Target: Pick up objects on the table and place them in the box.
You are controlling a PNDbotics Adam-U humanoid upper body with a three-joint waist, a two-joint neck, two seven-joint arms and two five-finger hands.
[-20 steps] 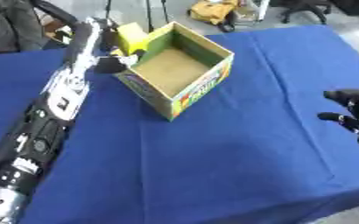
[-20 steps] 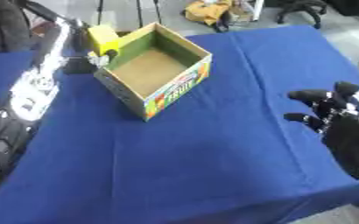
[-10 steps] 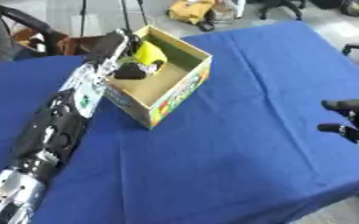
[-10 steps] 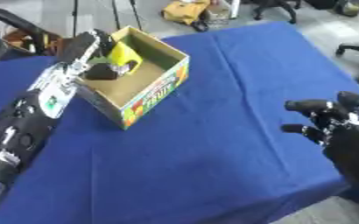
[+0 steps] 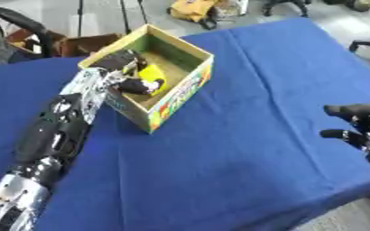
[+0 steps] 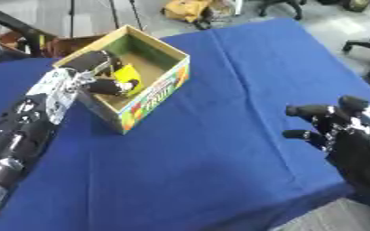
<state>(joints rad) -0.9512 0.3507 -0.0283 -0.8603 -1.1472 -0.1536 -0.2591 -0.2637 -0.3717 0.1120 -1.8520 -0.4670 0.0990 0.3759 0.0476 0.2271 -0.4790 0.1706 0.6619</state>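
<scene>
1. The box [image 5: 176, 81] stands at the far left part of the bench [image 5: 251, 135], which is covered with a blue cloth. The left hand [image 5: 125, 72] reaches over the near-left wall of the box, down into it.
2. The yellow object [image 5: 150, 73] is already inside the box, low near the bottom, directly under and beside the fingers of the left hand. Its long axis I cannot tell, because the hand hides part of it.
3. The fingers of the left hand are curled around the yellow object and touch it; to my judgement the object is not yet released.
4. The right hand [image 6: 342, 131] is well apart, at the right edge of the bench. Its fingers are relaxed, spread, and hold nothing.
5. The coming move is probably to uncurl the left fingers and lift the hand straight up, clear of the box walls.
</scene>
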